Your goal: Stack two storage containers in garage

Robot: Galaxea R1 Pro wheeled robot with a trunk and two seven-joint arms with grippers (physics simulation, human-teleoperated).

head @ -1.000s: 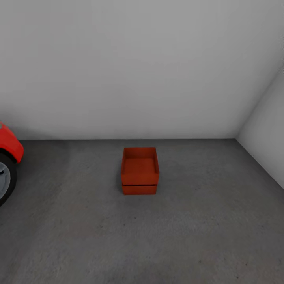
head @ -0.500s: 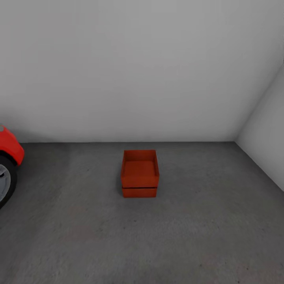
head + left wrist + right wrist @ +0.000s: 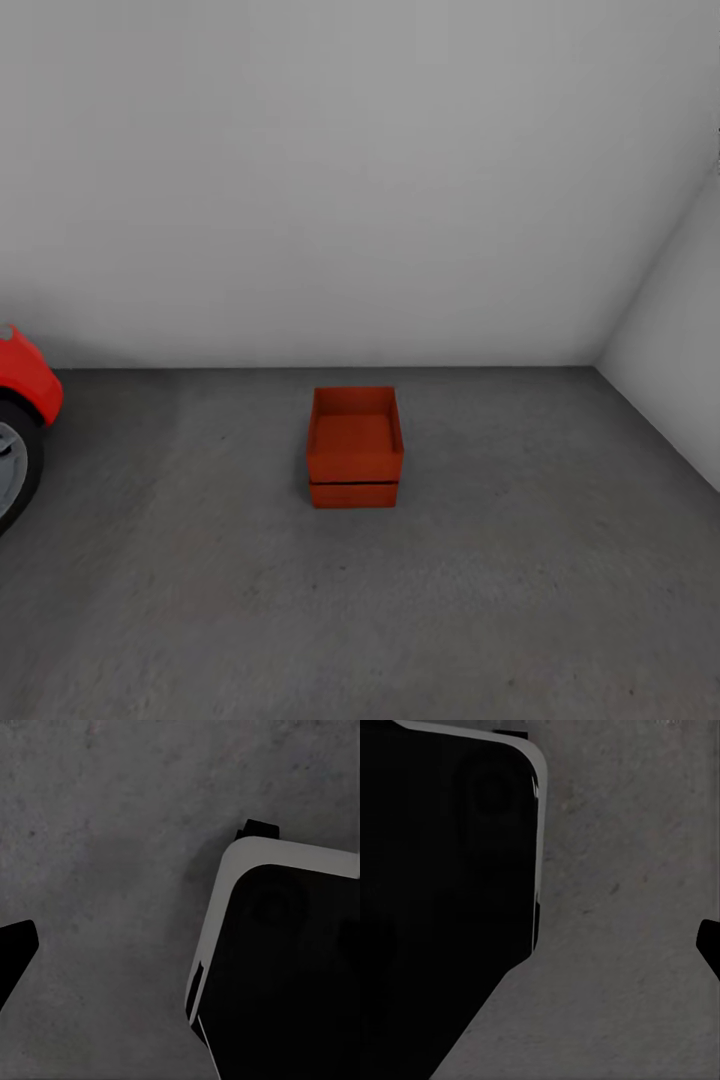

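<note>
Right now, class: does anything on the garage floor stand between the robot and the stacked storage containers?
Nothing visible does. The stacked storage containers sit on the open concrete floor; the red car stands off at the left, well aside of the straight path.

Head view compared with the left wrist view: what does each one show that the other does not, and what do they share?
In the head view: two red-orange storage containers, the upper container stacked on the lower container, standing in front of a white wall; part of a red car with its wheel is at the left edge.

In the left wrist view: a black body with a pale rim, probably part of the robot, and a dark finger tip at the edge.

Both show the grey concrete floor.
</note>
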